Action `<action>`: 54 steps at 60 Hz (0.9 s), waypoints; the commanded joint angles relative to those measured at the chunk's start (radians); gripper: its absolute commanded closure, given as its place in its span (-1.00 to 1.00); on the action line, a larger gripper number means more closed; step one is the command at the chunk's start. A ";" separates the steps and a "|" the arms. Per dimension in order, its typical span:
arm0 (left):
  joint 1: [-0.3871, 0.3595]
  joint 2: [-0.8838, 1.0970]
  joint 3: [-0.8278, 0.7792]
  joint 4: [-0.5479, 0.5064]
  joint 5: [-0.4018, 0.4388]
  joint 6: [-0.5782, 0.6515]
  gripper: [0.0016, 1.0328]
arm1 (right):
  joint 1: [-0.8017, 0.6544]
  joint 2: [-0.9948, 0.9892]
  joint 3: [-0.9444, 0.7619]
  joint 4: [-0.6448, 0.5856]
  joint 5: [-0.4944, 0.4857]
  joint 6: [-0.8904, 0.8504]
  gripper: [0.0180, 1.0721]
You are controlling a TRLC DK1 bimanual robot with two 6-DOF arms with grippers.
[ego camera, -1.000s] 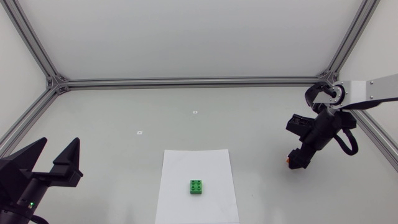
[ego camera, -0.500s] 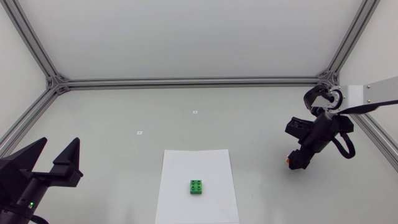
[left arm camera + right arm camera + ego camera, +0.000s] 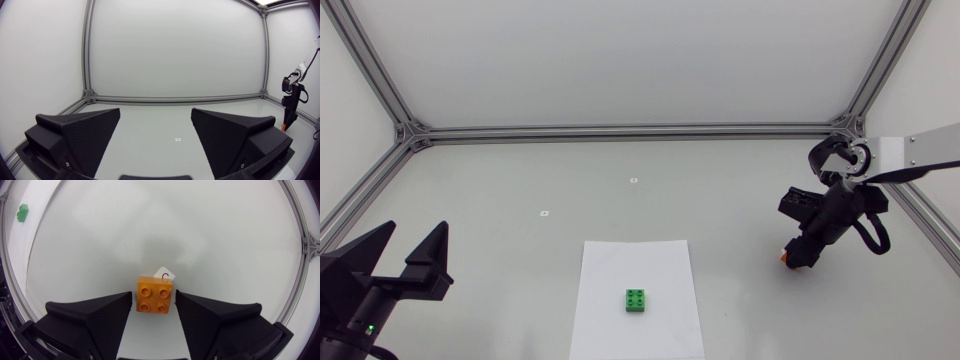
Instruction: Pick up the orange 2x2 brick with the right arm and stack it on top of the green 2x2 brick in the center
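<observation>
Early days: the right end effector (image 3: 153, 302) sits spread on either side of the orange brick (image 3: 155, 294) (a thin gap shows, so no pinch yet), which rests on the surface (image 3: 210, 240). Lifting, carrying and stacking onto the green brick (image 3: 637, 300) at the centre are all left.

One orange brick (image 3: 155, 300), one green brick (image 3: 637, 300), one white paper sheet (image 3: 620, 265), three small white tags (image 3: 633, 181), two grippers: left gripper (image 3: 155, 114), right gripper (image 3: 798, 258).
</observation>
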 commanded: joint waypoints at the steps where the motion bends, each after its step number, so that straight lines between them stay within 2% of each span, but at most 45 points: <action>1: 0.002 -0.008 -0.041 -0.015 0.004 0.013 -0.92 | -0.006 0.008 -0.023 0.002 0.001 0.016 -0.12; 8: 0.002 -0.008 -0.041 -0.015 0.004 0.013 -0.92 | -0.003 0.006 -0.029 0.007 0.003 0.016 -0.11; 17: 0.002 -0.008 -0.041 -0.015 0.004 0.013 -0.92 | -0.001 0.006 -0.033 0.014 0.001 0.016 0.08; 29: 0.002 -0.008 -0.041 -0.015 0.006 0.013 -0.92 | 0.004 -0.007 -0.043 0.019 0.001 0.016 0.67; 35: 0.002 -0.008 -0.041 -0.015 0.004 0.013 -0.92 | 0.007 -0.035 -0.043 0.010 0.001 0.016 0.71; 41: 0.002 -0.008 -0.041 -0.015 0.004 0.013 -0.92 | 0.020 -0.079 -0.041 -0.013 0.001 0.016 0.84; 54: 0.002 -0.008 -0.041 -0.015 0.004 0.013 -0.92 | 0.100 -0.207 -0.046 -0.102 0.006 0.034 0.84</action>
